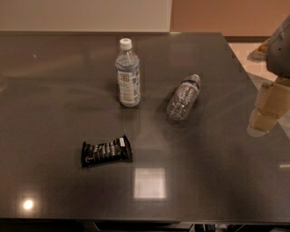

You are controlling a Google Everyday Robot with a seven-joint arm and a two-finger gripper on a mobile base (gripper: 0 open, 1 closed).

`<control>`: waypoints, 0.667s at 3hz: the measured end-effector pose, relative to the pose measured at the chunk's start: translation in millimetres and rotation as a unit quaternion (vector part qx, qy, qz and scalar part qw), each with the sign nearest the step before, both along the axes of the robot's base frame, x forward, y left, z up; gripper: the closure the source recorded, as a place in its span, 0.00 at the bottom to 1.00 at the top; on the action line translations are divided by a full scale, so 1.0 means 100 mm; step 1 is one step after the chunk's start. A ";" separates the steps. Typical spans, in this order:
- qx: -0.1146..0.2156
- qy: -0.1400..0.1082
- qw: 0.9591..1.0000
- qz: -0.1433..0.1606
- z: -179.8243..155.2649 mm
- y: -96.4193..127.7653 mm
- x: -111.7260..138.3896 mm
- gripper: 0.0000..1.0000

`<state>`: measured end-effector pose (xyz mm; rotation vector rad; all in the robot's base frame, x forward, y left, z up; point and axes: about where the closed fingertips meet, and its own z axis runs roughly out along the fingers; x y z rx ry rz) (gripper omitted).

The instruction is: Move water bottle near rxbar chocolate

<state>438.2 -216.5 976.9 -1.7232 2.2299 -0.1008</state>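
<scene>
Nearest on the dark grey bench (54, 90), a pale square reflection (149, 182) sat on the glossy top, with a small round glare spot (28, 205) off to the near left. Just beyond them, left of centre, the rxbar chocolate (106, 151) lay flat. It was a black wrapper with white lettering and crimped ends, its long side running left to right and tilted slightly.

Farther back and to the right, the water bottle (183, 97) lay on its side, clear and ribbed, with a thin dark band near the neck. Its cap pointed to the far right and its base toward the near left. It rested well apart from the bar, with bare bench between them.

At about that depth the gripper (265, 111) hung at the right edge of the scene — pale blocky parts under a dark grey arm section, over the right rim of the bench and well apart from the water bottle. It held nothing, and whether it was spread or closed could not be told.

Left of the water bottle and a little farther stood a labelled bottle (128, 74) — upright, white-capped, with a large white-blue label. Beyond the far edge rose a pale wall (86, 13).
</scene>
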 end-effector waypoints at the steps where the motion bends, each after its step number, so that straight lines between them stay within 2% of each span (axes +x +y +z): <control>1: 0.000 0.000 1.000 0.000 0.00 0.00 0.00 0.00; 2: 0.004 0.002 1.000 0.021 -0.03 0.06 0.13 0.00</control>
